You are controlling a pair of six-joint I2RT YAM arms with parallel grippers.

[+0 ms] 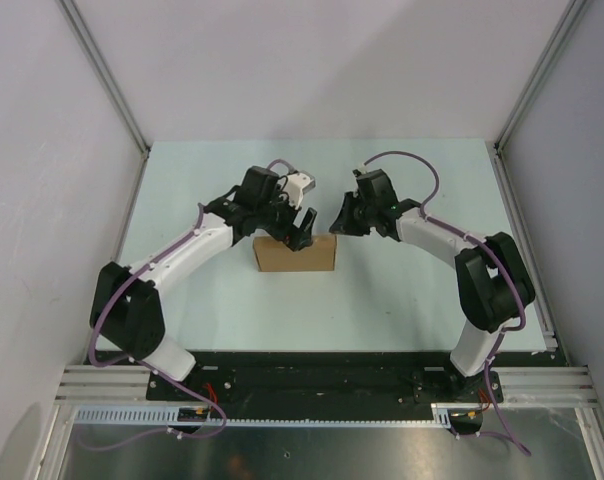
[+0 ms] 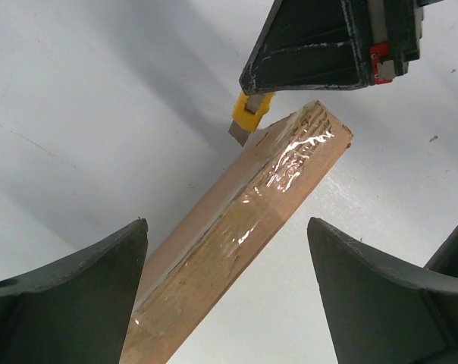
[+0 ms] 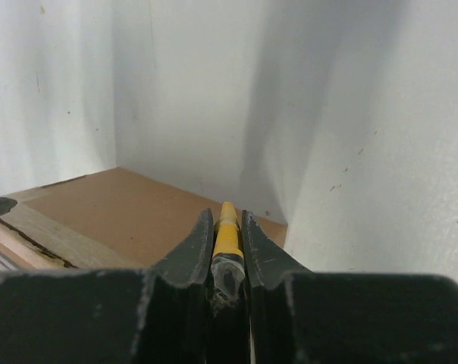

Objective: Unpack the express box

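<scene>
— Where is the box?

— The box (image 1: 295, 253) stands on its long narrow side on the table (image 1: 412, 300), about mid-table, between the two arms. It is brown cardboard, and glossy clear tape (image 2: 290, 163) runs along its top.

— And the left gripper?

— The left gripper (image 1: 300, 232) hangs over the far edge of the box, jaws spread wide. In its wrist view one of the fingers (image 2: 77, 288) stands on each side of the box, and neither touches the cardboard.

— Is it holding anything?

— No, nothing sits between the jaws but the box below them.

— The right gripper?

— The right gripper (image 1: 340, 218) is just beside the box's far right corner, closed tight on a knife (image 3: 227, 231) with a yellow body. The fingers pinch it with no gap showing.

— Where does the knife point?

— Down and towards the box. From the left wrist, the short grey blade (image 2: 239, 135) sticks out below the yellow tip, right at the taped corner.

— Does the blade touch the box?

— It looks to meet the edge there, but the angle is poor and I cannot be sure.
</scene>
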